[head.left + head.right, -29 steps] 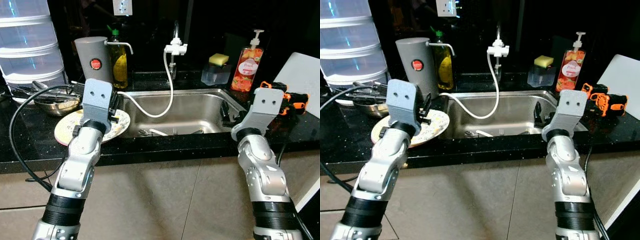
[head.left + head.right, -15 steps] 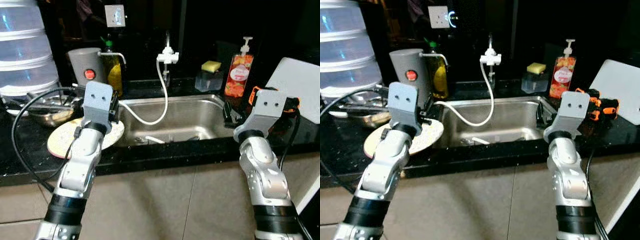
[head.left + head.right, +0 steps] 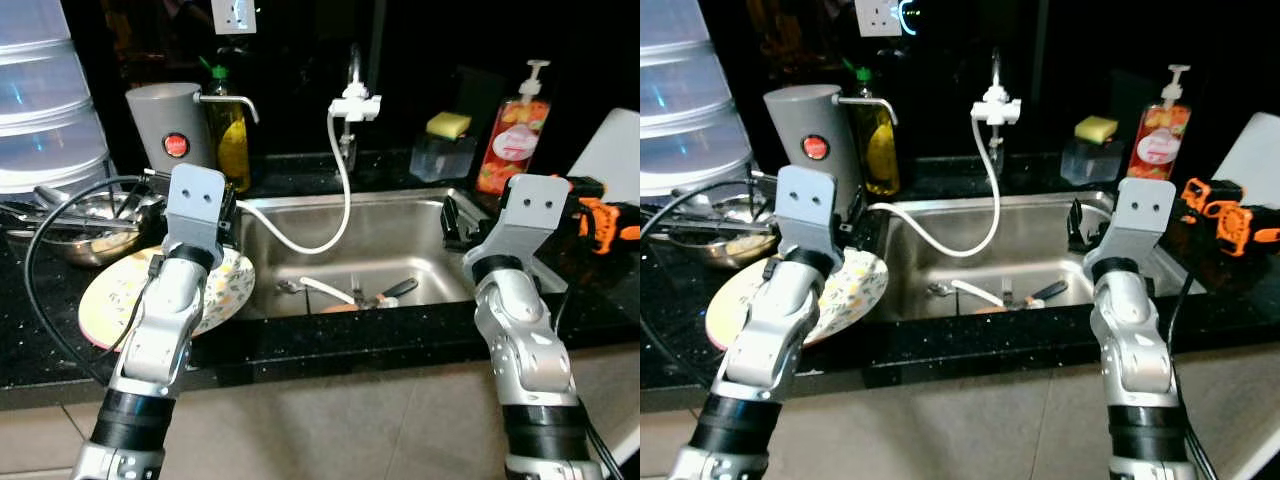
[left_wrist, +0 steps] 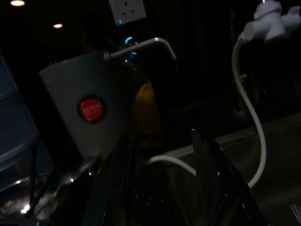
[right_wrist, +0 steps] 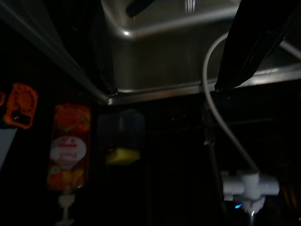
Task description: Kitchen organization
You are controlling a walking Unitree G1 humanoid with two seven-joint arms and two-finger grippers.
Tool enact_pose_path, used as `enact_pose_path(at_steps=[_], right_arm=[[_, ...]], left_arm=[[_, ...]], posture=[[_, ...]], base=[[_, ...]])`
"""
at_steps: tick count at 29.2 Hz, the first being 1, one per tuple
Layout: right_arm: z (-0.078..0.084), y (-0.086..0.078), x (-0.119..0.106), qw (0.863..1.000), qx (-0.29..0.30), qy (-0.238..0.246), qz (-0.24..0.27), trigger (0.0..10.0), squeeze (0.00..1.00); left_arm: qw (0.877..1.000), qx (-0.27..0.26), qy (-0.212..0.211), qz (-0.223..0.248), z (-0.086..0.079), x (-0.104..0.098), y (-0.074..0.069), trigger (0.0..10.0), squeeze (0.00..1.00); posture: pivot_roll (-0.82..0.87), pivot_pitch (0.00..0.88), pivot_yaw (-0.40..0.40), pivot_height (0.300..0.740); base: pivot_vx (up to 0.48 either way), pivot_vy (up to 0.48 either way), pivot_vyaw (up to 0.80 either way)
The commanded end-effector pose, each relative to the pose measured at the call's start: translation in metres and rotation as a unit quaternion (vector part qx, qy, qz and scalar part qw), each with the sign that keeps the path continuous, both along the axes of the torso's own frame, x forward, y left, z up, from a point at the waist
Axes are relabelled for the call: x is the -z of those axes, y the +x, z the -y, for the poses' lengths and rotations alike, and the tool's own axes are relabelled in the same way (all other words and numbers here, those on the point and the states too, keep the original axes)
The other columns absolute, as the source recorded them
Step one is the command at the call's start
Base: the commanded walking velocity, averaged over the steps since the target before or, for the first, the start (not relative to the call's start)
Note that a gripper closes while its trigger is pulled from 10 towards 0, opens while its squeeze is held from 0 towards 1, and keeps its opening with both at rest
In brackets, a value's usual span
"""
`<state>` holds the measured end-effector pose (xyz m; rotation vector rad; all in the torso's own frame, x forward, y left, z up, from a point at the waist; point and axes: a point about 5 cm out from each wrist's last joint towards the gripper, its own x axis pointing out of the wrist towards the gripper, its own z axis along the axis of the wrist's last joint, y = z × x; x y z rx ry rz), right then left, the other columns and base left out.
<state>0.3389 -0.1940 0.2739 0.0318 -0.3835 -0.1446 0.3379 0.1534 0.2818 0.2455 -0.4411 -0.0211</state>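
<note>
Fingers parted on both the left gripper [image 4: 162, 141] and right gripper [image 5: 164, 52] beside the sink [image 3: 420, 215]; approaching the plate [image 3: 105, 300] slowly seemed wise.

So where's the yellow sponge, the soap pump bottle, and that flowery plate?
yellow sponge [image 3: 448, 124], left eye view, its top face.
soap pump bottle [image 3: 510, 143], left eye view, its label.
flowery plate [image 3: 108, 298], left eye view, bare left part of its face.
</note>
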Motion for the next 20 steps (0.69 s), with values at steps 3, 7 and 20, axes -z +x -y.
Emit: enact_pose_path(at_steps=[3, 7, 20], right_arm=[[0.001, 0.000, 0.003, 1.000, 0.001, 0.000, -0.002, 10.0, 0.00], [0.001, 0.000, 0.003, 1.000, 0.000, 0.001, -0.003, 10.0, 0.00], [-0.016, -0.005, 0.021, 0.995, -0.058, -0.061, -0.052, 10.0, 0.00]], left_arm=[[1.000, 0.008, 0.003, -0.003, 0.003, 0.003, 0.000, 10.0, 0.00], [1.000, 0.008, 0.004, -0.004, 0.003, 0.004, 0.001, 10.0, 0.00], [0.996, 0.017, 0.027, -0.081, -0.013, 0.028, -0.009, 10.0, 0.00]], posture=[[0.07, 0.000, 0.022, 0.740], [0.07, 0.000, 0.025, 0.740], [0.05, 0.000, 0.042, 0.740]], base=[[0.000, 0.000, 0.00], [0.000, 0.000, 0.00], [0.000, 0.000, 0.00]])
